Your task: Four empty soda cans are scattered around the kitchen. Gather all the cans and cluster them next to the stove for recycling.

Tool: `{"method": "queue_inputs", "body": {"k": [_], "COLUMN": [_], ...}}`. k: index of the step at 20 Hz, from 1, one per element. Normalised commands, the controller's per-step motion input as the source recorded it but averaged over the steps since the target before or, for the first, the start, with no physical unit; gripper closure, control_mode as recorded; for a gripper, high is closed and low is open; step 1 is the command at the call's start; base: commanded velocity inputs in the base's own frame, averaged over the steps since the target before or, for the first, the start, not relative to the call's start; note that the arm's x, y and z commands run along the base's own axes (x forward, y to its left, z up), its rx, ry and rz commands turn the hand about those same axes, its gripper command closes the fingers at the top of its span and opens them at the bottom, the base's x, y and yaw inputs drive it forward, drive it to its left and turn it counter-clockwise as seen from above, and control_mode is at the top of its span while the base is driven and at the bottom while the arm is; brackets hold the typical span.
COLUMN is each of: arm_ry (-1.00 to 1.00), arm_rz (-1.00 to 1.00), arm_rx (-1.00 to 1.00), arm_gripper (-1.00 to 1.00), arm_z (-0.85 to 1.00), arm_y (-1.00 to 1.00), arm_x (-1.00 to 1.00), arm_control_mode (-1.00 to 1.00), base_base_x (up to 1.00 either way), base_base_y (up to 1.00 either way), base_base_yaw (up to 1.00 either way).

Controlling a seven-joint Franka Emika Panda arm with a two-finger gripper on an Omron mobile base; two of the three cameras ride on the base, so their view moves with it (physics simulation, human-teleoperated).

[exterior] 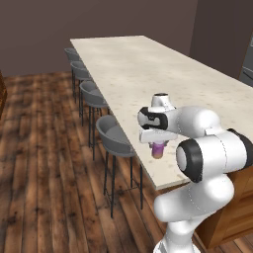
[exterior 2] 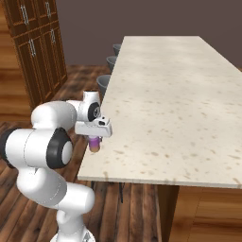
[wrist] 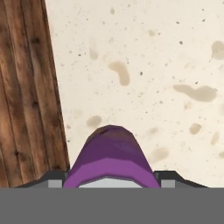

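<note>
You're parked at the long tabletop (exterior: 148, 69), stools (exterior: 114, 136) lining its left side, no stove around. The fingers (wrist: 113, 181) are clamped on the purple can (exterior: 157, 150) over the near left edge, so next you'll need to haul it stove-ward.

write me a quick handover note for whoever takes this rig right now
Gripper: shut on the purple can, held from above.
Where: the can hangs upright at the near corner of the pale speckled island counter, by the edge beside the grey stools; whether it touches the top is unclear.
Done: one can in hand.
Left: carry it to the stove and set it down beside it; the three other cans remain to be found and gathered.
</note>
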Motion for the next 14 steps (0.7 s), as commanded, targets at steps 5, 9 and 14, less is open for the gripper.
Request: {"method": "queue_inputs", "body": {"k": [5, 9, 14], "arm_ry": [0.05, 0.02, 0.00], "arm_rz": [0.00, 0.00, 0.00], "arm_rx": [0.00, 0.00, 0.00], "arm_gripper": [1.00, 1.00, 1.00], "arm_z": [0.28, 0.22, 0.16], "arm_y": [-0.02, -0.01, 0.00], "arm_x": [0.00, 0.00, 0.00], "arm_control_mode": [-1.00, -1.00, -1.00], "base_base_x": [0.00, 0.00, 0.00], "base_base_y": [0.00, 0.00, 0.00], "base_base_yaw": [0.00, 0.00, 0.00]}}
